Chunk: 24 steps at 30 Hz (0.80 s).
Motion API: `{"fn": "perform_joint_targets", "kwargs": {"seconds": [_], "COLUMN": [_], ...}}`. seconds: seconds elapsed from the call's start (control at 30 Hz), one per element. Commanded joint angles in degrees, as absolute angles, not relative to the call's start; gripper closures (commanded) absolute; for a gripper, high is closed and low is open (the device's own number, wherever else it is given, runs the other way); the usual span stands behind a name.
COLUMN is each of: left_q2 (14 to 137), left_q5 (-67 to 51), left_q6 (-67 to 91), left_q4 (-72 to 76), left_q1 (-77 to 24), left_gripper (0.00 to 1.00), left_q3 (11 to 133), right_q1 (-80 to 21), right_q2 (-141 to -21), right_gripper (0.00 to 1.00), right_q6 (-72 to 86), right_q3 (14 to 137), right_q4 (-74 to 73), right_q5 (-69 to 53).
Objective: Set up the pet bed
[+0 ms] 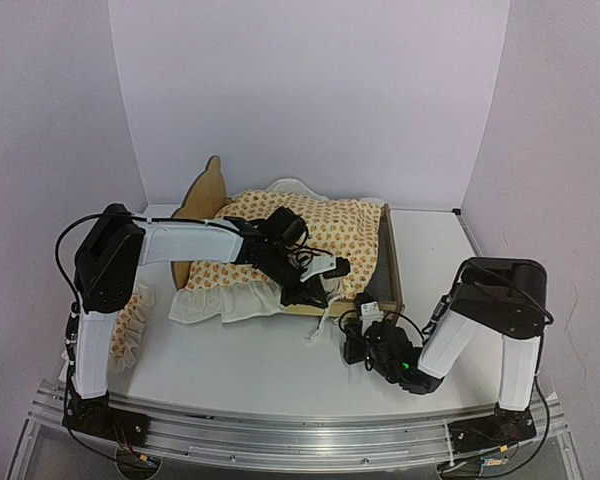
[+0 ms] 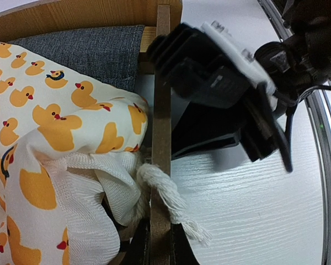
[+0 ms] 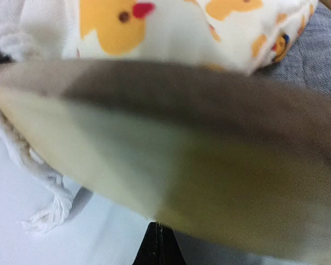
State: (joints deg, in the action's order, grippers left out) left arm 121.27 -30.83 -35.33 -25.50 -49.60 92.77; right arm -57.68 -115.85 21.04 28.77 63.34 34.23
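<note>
The pet bed [image 1: 391, 262] is a light wooden frame with a scalloped headboard [image 1: 212, 182] and a grey base [image 2: 94, 49]. A cream duck-print cushion [image 1: 325, 228] lies bunched in it. My left gripper [image 1: 315, 290] reaches over the cushion. In the left wrist view the left gripper [image 2: 161, 243] is shut on the bed's near side rail [image 2: 163, 110], one dark finger on each side. A white tie cord [image 2: 165, 193] hangs over that rail. My right gripper [image 1: 348, 325] sits at the bed's front corner. In the right wrist view the right gripper [image 3: 158, 227] is shut with nothing in it, tips against the blurred rail [image 3: 182, 143].
A small matching ruffled pillow [image 1: 130, 320] lies on the white table by the left arm's base. The right arm's black and white wrist body [image 2: 220, 83] crowds the outer side of the rail. White walls enclose the table at the back and sides.
</note>
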Motion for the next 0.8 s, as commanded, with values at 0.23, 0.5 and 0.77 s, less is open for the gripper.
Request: {"fn": "perform_joint_targets", "kwargs": {"seconds": [0.23, 0.5, 0.77], "left_q2": [124.0, 125.3, 125.4], "left_q5": [-29.5, -25.6, -31.1], "left_q6": [-30.9, -34.8, -44.5], "left_q4": [-24.7, -23.5, -34.1], "left_q1": [-43.4, -41.2, -40.9], "left_gripper": [1.0, 1.0, 1.0], "left_q3": [98.9, 99.1, 103.4], "right_q1": [-58.8, -58.7, -54.3], "right_q2": [-85.0, -67.5, -59.2], "right_gripper": [1.0, 1.0, 1.0], "right_q6": [25.4, 25.2, 26.9], "right_q3": [24.8, 31.5, 42.3], "right_q4": [28.3, 0.7, -29.7], "right_q5": [19.5, 20.8, 24.3]}}
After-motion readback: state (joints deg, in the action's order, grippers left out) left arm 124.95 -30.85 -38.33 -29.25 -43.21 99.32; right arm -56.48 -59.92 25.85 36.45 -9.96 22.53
